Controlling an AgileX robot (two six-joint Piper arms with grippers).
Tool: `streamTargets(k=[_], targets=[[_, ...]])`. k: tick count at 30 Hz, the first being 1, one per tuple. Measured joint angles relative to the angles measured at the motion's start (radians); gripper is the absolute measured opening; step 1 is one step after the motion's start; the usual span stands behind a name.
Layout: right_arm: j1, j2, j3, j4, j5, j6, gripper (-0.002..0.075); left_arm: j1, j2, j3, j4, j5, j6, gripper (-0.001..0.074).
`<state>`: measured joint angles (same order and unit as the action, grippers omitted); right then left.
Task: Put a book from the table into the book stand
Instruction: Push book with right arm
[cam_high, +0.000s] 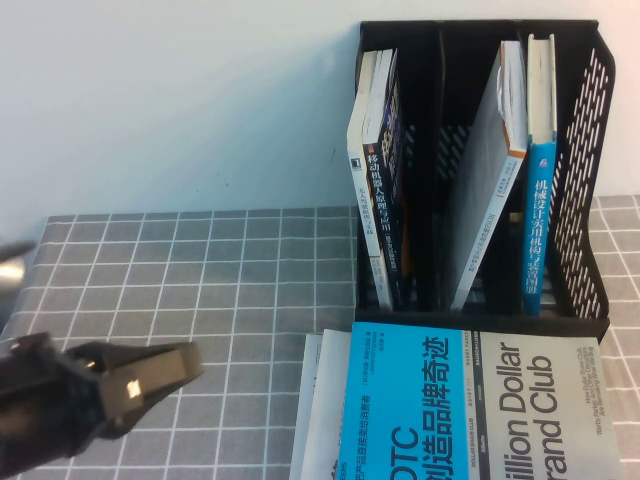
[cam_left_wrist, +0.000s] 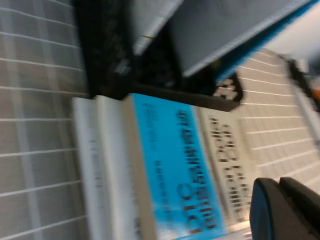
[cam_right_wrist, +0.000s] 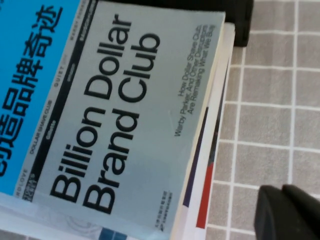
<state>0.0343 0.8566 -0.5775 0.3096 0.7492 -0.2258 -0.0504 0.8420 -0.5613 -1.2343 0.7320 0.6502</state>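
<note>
The book (cam_high: 470, 405) lies flat on a stack at the table's (cam_high: 200, 280) near edge, touching the book stand (cam_high: 590, 150). It looks heavy and smooth, so pinch its free right edge. The left end effector (cam_high: 150, 375) hovers near the near-left corner and the right end effector (cam_right_wrist: 292, 212) beside the book; whether either is spread, you cannot tell.

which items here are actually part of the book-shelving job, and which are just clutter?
In the job:
- the book, flat on top of a stack
- the book stand
- the table
- left gripper, low at the table's left
- right gripper, beside the stack

Just there:
- books in the stand
- white book underneath
</note>
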Motion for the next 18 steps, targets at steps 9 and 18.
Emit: streamTargets(k=[9,18], targets=[[0.015,0.343,0.0,0.049,-0.171,-0.056,-0.0003,-0.017,0.182,-0.006,-0.217,0.06,0.186,-0.0003],[0.122,0.516,-0.005,0.119,-0.283,-0.095,-0.0003,-0.017,0.251,-0.006,-0.227,0.142,0.204,-0.0003]])
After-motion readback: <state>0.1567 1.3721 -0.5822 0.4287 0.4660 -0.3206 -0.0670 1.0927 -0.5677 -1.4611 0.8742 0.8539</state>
